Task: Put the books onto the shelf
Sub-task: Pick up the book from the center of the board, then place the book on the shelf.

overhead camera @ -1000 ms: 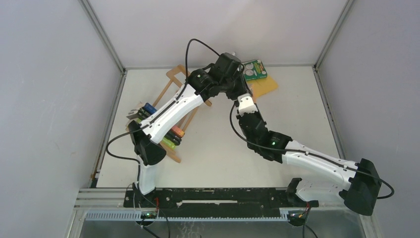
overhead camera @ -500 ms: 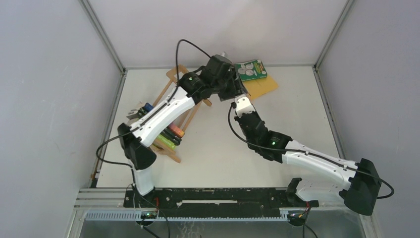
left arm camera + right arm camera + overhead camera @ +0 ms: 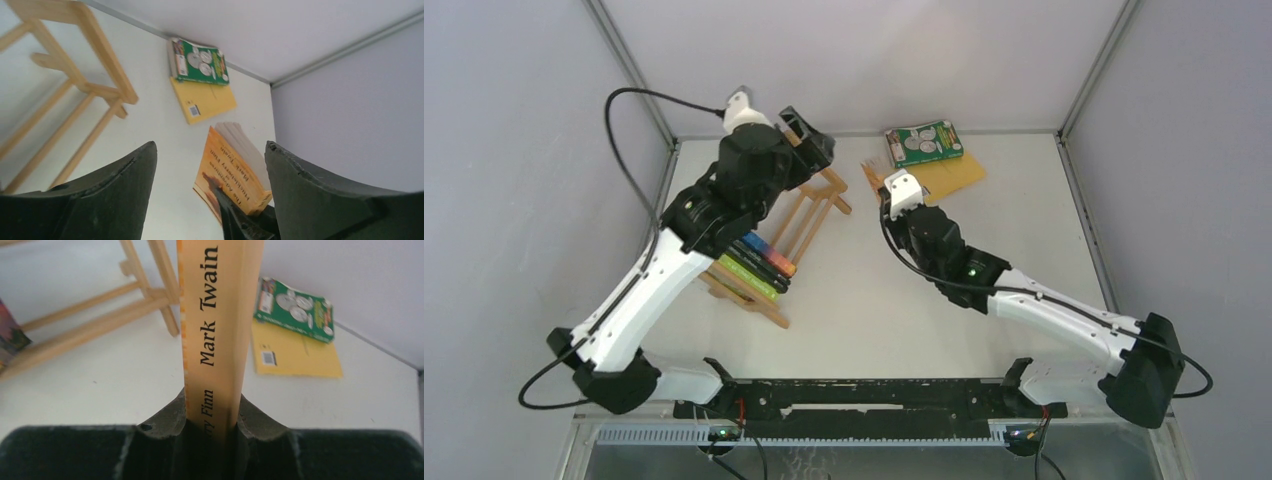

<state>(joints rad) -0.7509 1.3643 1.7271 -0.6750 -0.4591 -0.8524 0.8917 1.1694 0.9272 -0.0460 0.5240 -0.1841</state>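
Your right end effector (image 3: 212,416) is clamping the orange book (image 3: 215,315). Your left end effector (image 3: 210,150) is hanging released near the shelf (image 3: 102,60)

- Bright, even, diffuse light; the table (image 3: 1024,250) shows only faint, soft shadows and no glare.
- Left wrist view: the shelf (image 3: 106,55) is a little blurred, the dark fingers (image 3: 110,195) unsharp.
- Right wrist view: the orange book (image 3: 215,330) is sharp, the background soft.

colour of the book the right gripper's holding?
Orange book, black spine lettering; right wrist view shows it best.
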